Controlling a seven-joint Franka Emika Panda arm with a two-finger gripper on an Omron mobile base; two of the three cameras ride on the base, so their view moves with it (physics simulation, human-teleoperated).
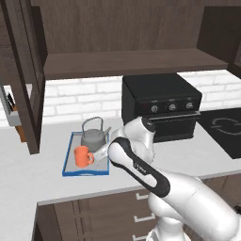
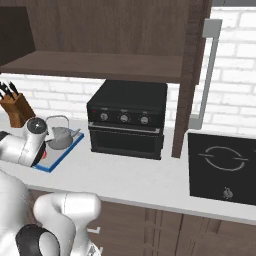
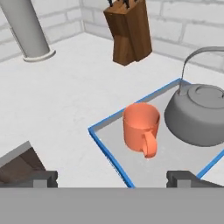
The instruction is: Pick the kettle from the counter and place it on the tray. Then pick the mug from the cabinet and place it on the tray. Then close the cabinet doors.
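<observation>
Mug (image 3: 141, 127) and kettle (image 3: 199, 114) both on tray (image 3: 105, 151) — gripper (image 3: 113, 178) wide, empty, just beside mug; risk: a careless retreat toward the doors (image 1: 23, 89) tips it.

The orange mug (image 1: 83, 156) and the grey kettle (image 1: 94, 135) both stand on the blue-rimmed tray (image 1: 69, 150), just left of the gripper (image 1: 102, 153). The black oven (image 1: 160, 107) stands behind it on its right.

Bare counter (image 3: 74, 87) left of the tray (image 3: 105, 146); knife block (image 3: 129, 30) behind.
</observation>
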